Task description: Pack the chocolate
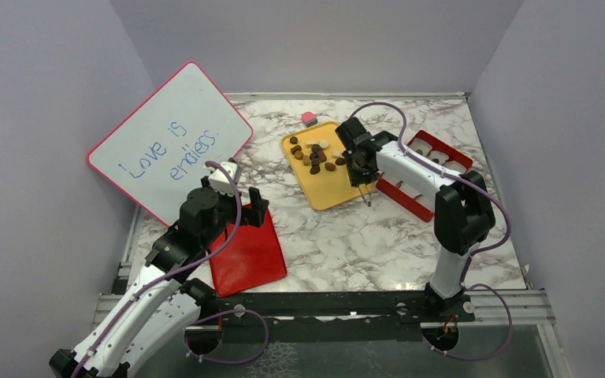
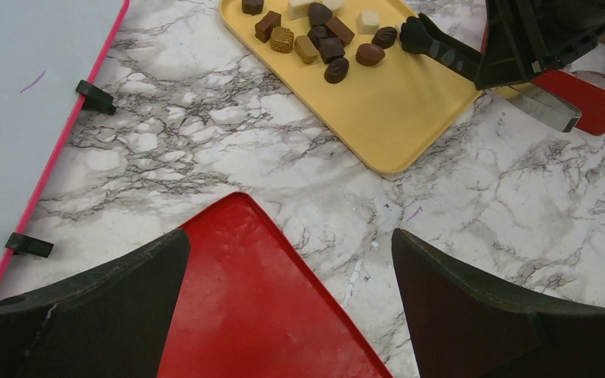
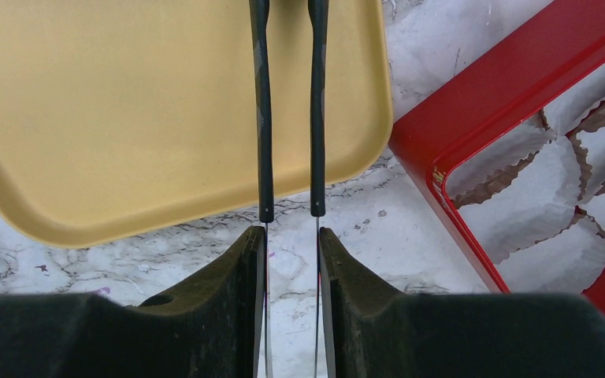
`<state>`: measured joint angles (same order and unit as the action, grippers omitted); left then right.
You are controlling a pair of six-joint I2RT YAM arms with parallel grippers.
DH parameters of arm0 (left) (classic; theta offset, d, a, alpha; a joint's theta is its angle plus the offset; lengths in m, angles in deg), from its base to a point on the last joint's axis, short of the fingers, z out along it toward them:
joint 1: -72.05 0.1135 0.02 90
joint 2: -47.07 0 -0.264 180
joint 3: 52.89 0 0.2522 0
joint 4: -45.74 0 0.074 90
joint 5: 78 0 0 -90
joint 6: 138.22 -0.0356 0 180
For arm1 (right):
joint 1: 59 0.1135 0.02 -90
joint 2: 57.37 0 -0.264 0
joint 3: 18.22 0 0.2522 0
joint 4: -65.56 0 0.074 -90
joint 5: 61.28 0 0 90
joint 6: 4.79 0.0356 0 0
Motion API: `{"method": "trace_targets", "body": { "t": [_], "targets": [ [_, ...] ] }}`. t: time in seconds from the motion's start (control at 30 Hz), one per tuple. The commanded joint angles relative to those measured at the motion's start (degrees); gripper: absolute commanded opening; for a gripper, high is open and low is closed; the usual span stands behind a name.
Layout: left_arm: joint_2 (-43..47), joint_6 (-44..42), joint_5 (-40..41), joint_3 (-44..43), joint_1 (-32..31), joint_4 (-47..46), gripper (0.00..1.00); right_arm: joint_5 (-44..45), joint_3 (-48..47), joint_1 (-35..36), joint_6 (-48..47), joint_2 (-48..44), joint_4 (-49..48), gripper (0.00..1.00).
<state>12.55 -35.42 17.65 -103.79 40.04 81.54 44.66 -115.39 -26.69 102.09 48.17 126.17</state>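
Observation:
The chocolate (image 1: 315, 153) lies as several dark, light brown and cream pieces at the far end of a yellow tray (image 1: 335, 189); the left wrist view shows the chocolate (image 2: 323, 39) too. My right gripper (image 1: 358, 163) hangs over the tray's right side, shut on a pair of tongs (image 3: 262, 118). Their black tips (image 2: 429, 45) reach close to the nearest dark piece. In the right wrist view the right gripper (image 3: 291, 232) presses the two tong arms near together. My left gripper (image 2: 291, 244) is open and holds nothing, above a flat red lid (image 2: 260, 307).
A red box (image 1: 433, 161) lined with white paper cups (image 3: 551, 181) sits right of the tray. A small pink cube (image 1: 309, 118) lies behind the tray. A pink-edged whiteboard (image 1: 169, 142) leans at the left. The red lid (image 1: 248, 252) lies front left.

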Motion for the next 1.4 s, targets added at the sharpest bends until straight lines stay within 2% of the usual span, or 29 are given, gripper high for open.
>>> {"method": "trace_targets", "body": {
  "t": [0.0, 0.47, 1.37],
  "targets": [
    [-0.30, -0.41, 1.23, 0.12, -0.08, -0.60, 0.99, 2.74, -2.46, 0.48, 0.22, 1.05, 1.35, 0.34],
    [-0.20, -0.40, 1.38, 0.14, -0.09, -0.60, 0.99, 2.80, -3.09, 0.49, -1.46, 2.21, 0.92, 0.32],
    [0.58, -0.35, 0.72, 0.23, -0.11, -0.51, 0.99, 3.40, 0.01, 0.53, -0.04, -10.41, 3.13, 0.26]
  ]
}}
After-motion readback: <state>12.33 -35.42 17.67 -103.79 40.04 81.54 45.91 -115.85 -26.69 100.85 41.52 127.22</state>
